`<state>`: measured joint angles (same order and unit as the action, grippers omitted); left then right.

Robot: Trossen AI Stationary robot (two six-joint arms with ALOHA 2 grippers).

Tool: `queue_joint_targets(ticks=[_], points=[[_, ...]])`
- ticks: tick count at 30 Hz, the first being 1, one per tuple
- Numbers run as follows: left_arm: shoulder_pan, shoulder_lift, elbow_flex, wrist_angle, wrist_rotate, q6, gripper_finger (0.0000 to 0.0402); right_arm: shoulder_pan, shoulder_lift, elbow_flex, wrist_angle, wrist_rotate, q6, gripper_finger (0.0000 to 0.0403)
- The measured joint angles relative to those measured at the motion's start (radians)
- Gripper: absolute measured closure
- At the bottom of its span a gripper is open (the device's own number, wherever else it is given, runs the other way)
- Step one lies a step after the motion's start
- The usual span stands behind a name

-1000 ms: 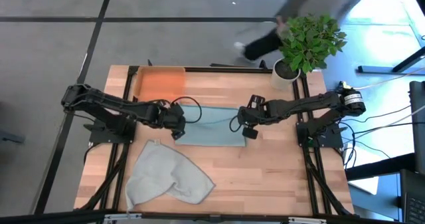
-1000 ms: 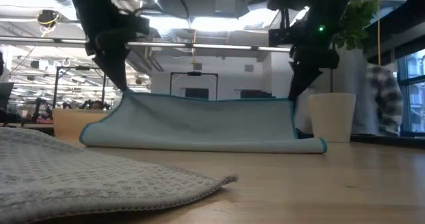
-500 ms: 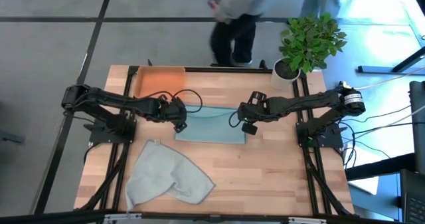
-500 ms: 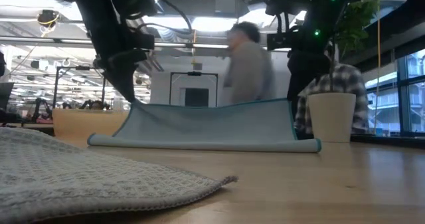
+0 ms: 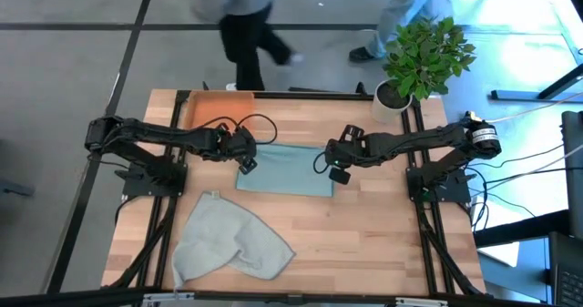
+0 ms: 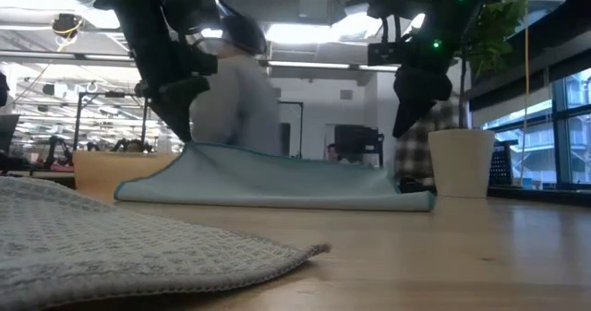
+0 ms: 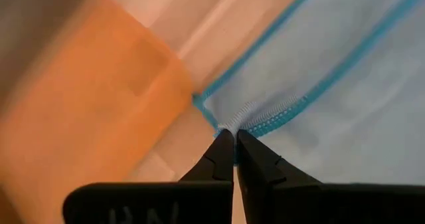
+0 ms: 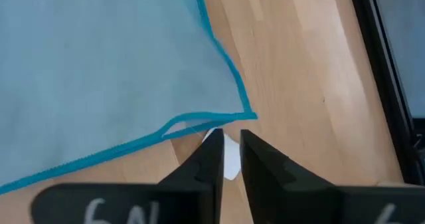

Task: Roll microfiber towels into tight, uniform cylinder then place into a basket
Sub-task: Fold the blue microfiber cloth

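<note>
Teal towel (image 5: 285,168) mid-fold on your bench (image 5: 383,225)
Left claw (image 7: 234,139) pinches its corner; right claw (image 8: 226,139) stands narrowly parted, holding nothing.

An open-plan robotics lab or industrial office is shown. A wooden table (image 5: 364,225) on a black metal frame is stood on a grey floor (image 5: 64,70) divided by dark lines, and two robot arms are mounted at its sides, with cables (image 5: 537,161) trailed off to the right. Exposed ducts and strip lights (image 6: 277,29) are seen along the ceiling in the low view, with glass partitions and monitors (image 6: 355,145) behind. A potted plant (image 5: 424,56) is set at the table's corner, and people (image 5: 246,15) are seen walking past beyond it.
</note>
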<state>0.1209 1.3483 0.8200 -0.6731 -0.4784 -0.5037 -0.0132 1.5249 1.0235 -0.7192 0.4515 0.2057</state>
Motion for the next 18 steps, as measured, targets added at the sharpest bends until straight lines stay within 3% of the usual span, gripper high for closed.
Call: queue_joint_targets(ticks=[7,14,18], points=[[0.028,0.000,0.000,0.086,-0.010,0.119,0.0373,0.000,0.000,0.000,0.021,0.000,-0.001,0.0300],[0.050,0.000,0.000,0.091,-0.010,0.122,0.0327,0.000,0.000,0.000,0.024,-0.007,-0.004,0.0252],[0.056,0.000,0.000,0.091,0.003,0.123,0.0316,0.000,0.000,0.000,0.064,-0.084,-0.005,0.0241]])
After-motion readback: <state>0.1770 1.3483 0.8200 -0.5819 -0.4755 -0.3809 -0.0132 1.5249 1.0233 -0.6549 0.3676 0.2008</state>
